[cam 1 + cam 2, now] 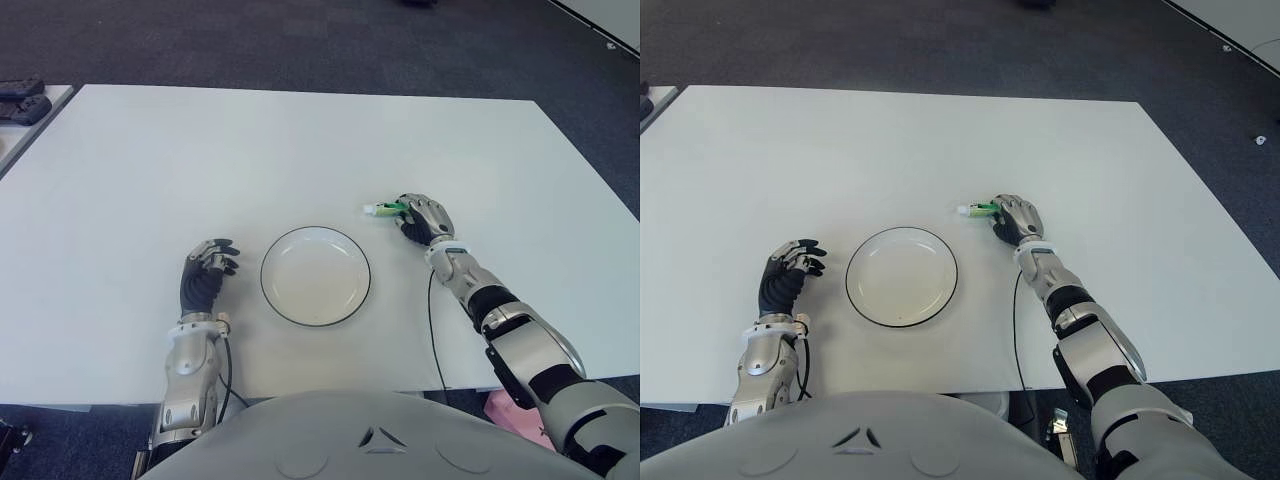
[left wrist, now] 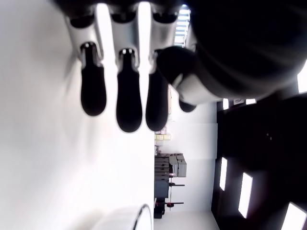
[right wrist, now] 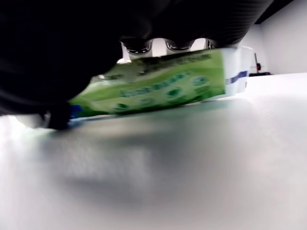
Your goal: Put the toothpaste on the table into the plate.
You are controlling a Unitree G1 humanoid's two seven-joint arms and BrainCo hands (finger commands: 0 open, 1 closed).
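Plate (image 1: 315,275) mid-table (image 1: 300,140) — left hand (image 1: 205,275) to its left, toothpaste (image 1: 385,209) under right hand (image 1: 424,219) behind-right.

Right hand (image 1: 424,218) extended forward on an outstretched arm, palm down, fingers partly open, closing in a grasp; left hand (image 1: 205,271) near the body, forearm pointing forward, fingers (image 2: 128,100) relaxed, slightly bent, holding nothing.

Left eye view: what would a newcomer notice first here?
The right hand closing over a green and white toothpaste tube, just beyond the round white black-rimmed plate at the white table's centre. The left hand shows idle left of the plate.
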